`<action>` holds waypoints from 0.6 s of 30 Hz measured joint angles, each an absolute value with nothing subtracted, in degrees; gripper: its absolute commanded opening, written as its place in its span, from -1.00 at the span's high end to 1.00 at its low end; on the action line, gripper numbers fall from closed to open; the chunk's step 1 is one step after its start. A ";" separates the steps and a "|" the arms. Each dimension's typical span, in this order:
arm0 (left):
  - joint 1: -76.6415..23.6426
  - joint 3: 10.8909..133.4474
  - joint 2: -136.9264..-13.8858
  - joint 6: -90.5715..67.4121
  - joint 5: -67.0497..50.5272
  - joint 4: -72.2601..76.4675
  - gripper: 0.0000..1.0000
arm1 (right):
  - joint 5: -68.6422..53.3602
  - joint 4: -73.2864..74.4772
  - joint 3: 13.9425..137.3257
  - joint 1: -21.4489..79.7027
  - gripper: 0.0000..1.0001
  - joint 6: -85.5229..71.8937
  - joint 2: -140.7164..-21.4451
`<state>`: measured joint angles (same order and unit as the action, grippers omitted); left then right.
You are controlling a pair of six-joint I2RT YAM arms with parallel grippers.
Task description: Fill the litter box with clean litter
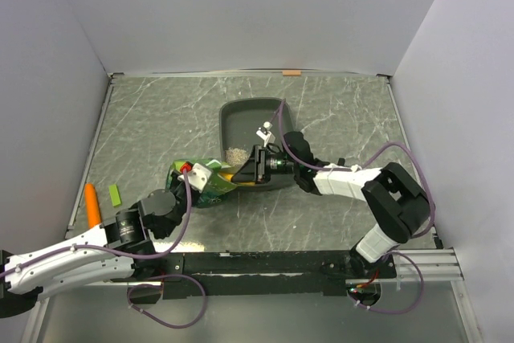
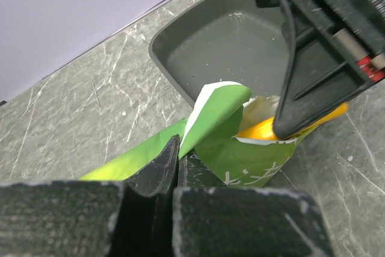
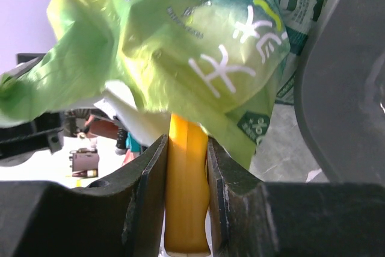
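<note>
The dark grey litter box (image 1: 277,108) lies at the table's middle, with a small beige pile of clean litter (image 1: 235,153) in its near left corner. A crinkly green bag (image 1: 202,180) lies just left of the box's near corner. My left gripper (image 1: 189,185) is shut on the bag's edge (image 2: 207,109). My right gripper (image 1: 250,169) is shut on the yellow-orange scoop handle (image 3: 187,197). The scoop's head is inside the bag's mouth (image 2: 260,129), hidden by the green bag (image 3: 180,46). The box's floor (image 2: 228,52) shows behind the bag.
An orange stick-shaped object (image 1: 93,205) and a small green piece (image 1: 114,195) lie near the left wall. Grey walls close in the table on three sides. The box's rim (image 3: 337,88) is close on the right of my right gripper.
</note>
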<state>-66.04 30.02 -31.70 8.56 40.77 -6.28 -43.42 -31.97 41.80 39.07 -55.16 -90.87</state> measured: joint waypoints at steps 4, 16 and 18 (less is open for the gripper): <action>-66.04 29.85 -31.92 8.91 40.58 -6.24 0.98 | -44.95 -33.23 39.09 37.54 1.00 -56.51 -88.16; -66.02 29.50 -31.81 9.39 40.56 -5.74 0.98 | -48.88 -34.76 31.11 32.53 1.00 -59.44 -80.07; -66.04 29.30 -31.46 9.50 40.56 -5.54 0.98 | -49.60 -35.18 30.20 31.70 1.00 -59.86 -78.50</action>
